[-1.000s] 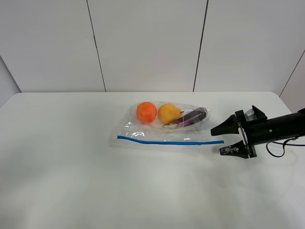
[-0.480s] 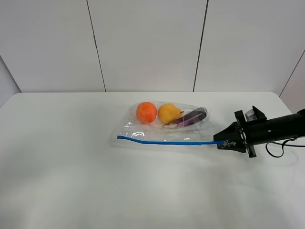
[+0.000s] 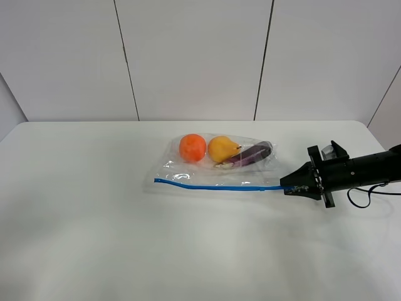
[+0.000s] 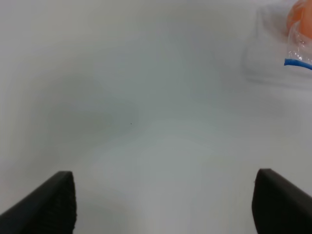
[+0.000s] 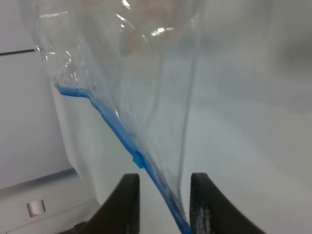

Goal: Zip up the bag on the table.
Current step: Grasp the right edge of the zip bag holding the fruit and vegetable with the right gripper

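**Right hand pinches the end of the bag's blue strip**

From up high: the bag (image 3: 188, 174) lies flat on the white worktop (image 3: 94, 219), a bit past the middle. It is clear and crinkly. Inside sit an orange (image 3: 192, 147), a yellow pear (image 3: 222, 149) and a purple eggplant (image 3: 252, 154), in a row along the far side. The blue strip (image 3: 219, 187) runs along the near edge. The right hand (image 3: 291, 187) reaches in from the right, squeezed narrow on the strip's right end. A black cable (image 3: 360, 202) loops by that arm. A white wall (image 3: 188, 56) stands behind.

From the left wrist: the left hand (image 4: 163, 174) is wide open over bare worktop. Only its two dark tips show. One bag corner peeks in at the picture's edge, cut off and blurry, well apart from the hand.

From the right wrist: two dark fingers (image 5: 127, 200) sit close together with the blue strip between them. The plastic is shiny and wrinkled. The food inside is just a pale blur.
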Motion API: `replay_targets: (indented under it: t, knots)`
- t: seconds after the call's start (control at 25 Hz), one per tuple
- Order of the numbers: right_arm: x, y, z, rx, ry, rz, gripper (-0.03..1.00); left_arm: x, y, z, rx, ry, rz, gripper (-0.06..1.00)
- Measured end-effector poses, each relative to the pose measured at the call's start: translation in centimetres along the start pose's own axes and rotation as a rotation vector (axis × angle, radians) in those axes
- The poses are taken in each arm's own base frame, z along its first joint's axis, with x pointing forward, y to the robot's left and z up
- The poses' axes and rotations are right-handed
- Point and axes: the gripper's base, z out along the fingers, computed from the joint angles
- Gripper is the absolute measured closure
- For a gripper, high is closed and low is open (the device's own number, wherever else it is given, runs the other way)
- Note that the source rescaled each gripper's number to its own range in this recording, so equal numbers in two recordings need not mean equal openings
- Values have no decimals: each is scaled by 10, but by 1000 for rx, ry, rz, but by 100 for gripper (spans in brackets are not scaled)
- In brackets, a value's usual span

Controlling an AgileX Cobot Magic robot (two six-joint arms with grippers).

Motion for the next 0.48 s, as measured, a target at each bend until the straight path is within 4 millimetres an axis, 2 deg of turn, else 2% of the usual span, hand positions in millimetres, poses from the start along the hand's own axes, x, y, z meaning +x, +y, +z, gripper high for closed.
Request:
replay_targets:
  t: [0.24, 0.4, 0.48]
  knots:
    - [2, 5, 9, 2, 26, -22, 65, 0, 0, 0, 1, 0, 0, 9]
    - [4, 10, 18, 7, 52, -52, 78, 0, 0, 0, 1, 0, 0, 9]
    - [4, 11, 19, 8, 53, -56, 81, 0, 0, 0, 1, 0, 0, 9]
